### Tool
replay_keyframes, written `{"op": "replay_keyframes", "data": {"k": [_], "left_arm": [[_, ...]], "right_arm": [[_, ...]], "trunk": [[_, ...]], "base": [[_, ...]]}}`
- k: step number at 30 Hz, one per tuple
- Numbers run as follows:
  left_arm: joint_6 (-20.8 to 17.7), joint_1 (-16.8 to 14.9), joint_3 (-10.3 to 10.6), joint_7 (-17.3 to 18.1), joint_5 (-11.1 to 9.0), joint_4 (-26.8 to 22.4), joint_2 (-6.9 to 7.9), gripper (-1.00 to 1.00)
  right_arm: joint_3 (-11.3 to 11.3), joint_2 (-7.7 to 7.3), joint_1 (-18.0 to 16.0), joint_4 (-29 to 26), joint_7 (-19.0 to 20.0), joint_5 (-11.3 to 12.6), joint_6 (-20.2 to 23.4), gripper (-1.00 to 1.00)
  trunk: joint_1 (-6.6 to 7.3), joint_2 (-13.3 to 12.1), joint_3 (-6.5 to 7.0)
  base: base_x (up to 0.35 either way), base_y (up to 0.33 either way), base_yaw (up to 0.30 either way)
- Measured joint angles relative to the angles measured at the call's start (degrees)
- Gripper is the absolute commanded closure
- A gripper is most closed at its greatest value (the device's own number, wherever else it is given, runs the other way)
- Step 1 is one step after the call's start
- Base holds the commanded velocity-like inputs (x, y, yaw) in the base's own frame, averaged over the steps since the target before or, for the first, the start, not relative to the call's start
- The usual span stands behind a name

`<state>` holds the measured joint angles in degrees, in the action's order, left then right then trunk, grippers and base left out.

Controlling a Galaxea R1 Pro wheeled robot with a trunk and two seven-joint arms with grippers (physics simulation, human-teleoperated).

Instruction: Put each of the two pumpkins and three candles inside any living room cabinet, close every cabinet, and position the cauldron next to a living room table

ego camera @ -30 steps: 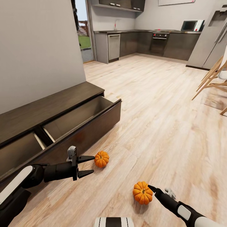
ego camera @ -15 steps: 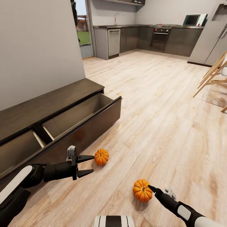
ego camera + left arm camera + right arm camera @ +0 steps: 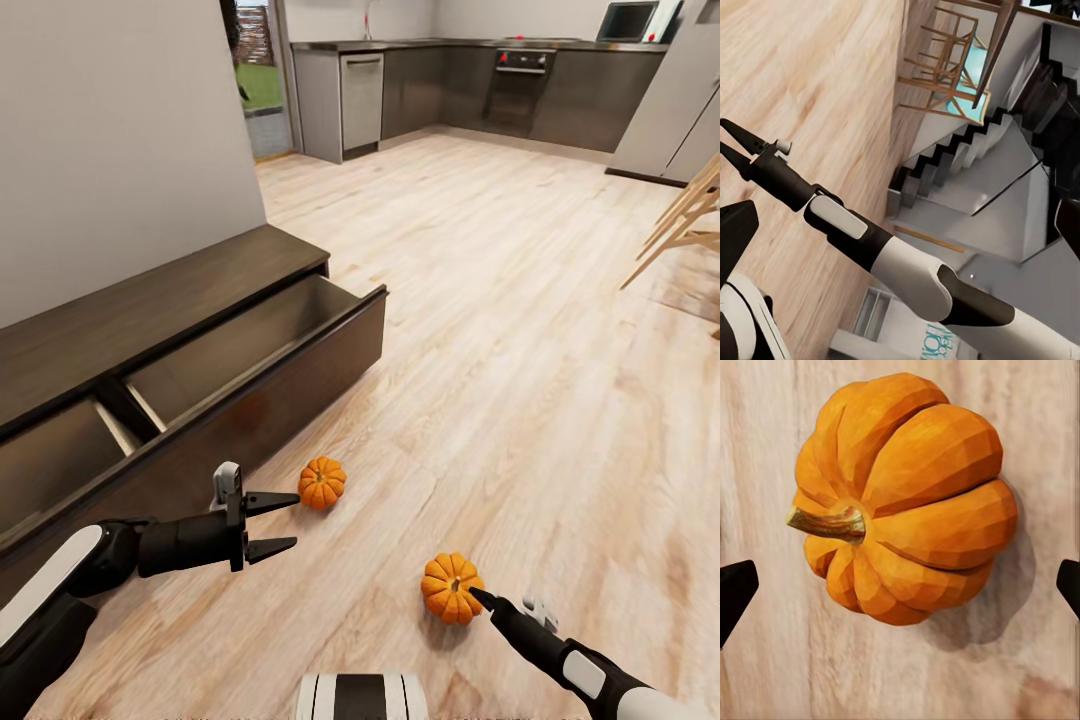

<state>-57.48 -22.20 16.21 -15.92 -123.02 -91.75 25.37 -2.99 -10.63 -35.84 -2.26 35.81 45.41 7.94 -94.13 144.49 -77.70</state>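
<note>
1. Two pumpkins, both sitting on the wood floor. The far pumpkin is near the open cabinet front; the near pumpkin lies closer to the robot, well apart from the first.
2. One cabinet along the wall – long, low, dark brown, with two pull-out compartments open and a lighter inside.
3. Left gripper hovers with its two fingers spread and nothing between them, pointing across the room toward the right arm's side, with no pumpkin in front of it.
4. Right gripper has its tip right at the near pumpkin. In the right wrist view the pumpkin sits between two black fingertips spread wide, not touching it – so released.
5. Background: one kitchen run with an oven, plus wooden chair legs at the right edge.
</note>
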Motion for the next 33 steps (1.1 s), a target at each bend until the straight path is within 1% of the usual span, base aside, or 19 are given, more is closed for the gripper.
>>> {"op": "replay_keyframes", "data": {"k": [10, 22, 26, 33], "left_arm": [[0.00, 0.00, 0.10, 0.00, 0.00, 0.00, 0.00, -1.00], [0.00, 0.00, 0.35, 0.00, -0.03, -0.06, 0.00, -1.00], [0.00, 0.00, 0.35, 0.01, -0.03, -0.06, 0.00, -1.00], [0.00, 0.00, 0.35, 0.00, -0.04, -0.06, 0.00, -1.00]], "right_arm": [[0.02, -0.05, 0.00, 0.00, 0.00, -0.04, -0.02, -1.00], [0.04, -0.26, 0.00, 0.00, 0.37, 0.18, -0.13, -1.00], [0.05, -0.40, 0.00, 0.00, 0.37, 0.21, -0.09, -1.00], [0.11, -0.46, 0.00, 0.00, 0.27, 0.22, -0.03, -1.00]], "trunk": [[-0.26, 0.13, -2.22], [-0.25, 0.14, -2.22], [-0.25, 0.14, -2.22], [-0.25, 0.14, -2.22]], "base": [[0.000, 0.000, 0.000], [0.005, -0.002, 0.000], [0.082, -0.110, 0.000], [0.011, -0.018, 0.000]]}}
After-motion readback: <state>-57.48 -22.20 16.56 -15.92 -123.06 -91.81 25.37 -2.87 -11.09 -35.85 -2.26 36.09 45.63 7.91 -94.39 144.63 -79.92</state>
